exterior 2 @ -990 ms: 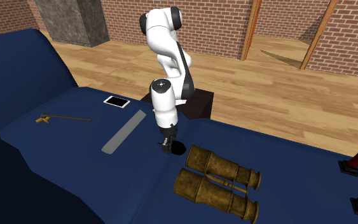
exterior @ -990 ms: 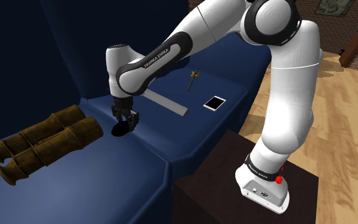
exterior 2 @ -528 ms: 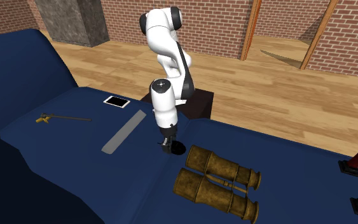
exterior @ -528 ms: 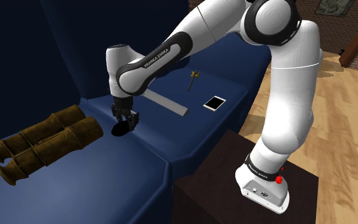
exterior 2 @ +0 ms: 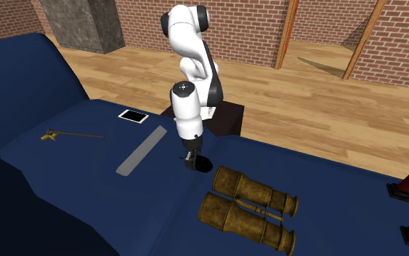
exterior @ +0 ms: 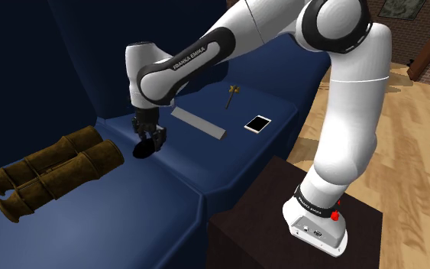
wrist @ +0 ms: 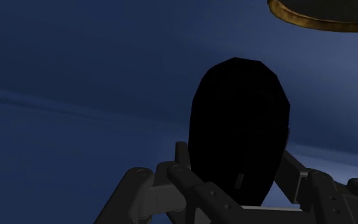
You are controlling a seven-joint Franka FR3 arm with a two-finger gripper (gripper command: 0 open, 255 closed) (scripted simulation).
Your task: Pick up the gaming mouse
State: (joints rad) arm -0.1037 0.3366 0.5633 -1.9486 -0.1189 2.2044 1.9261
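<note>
Red brick walls (exterior 2: pixel 253 29) surround a light wooden floor (exterior 2: pixel 304 109) and a dark blue sofa (exterior 2: pixel 86 196).

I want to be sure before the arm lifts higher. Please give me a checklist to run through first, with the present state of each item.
1. Black mouse sits between the fingers of the tool: ok, clasped on both sides.
2. Mouse is off the blue sofa cushion: cannot tell.
3. Grip is centred on the mouse: cannot tell.
4. Binoculars are apart from the mouse: ok, a gap shows.
5. Grey strip is apart from the tool: ok.
</note>
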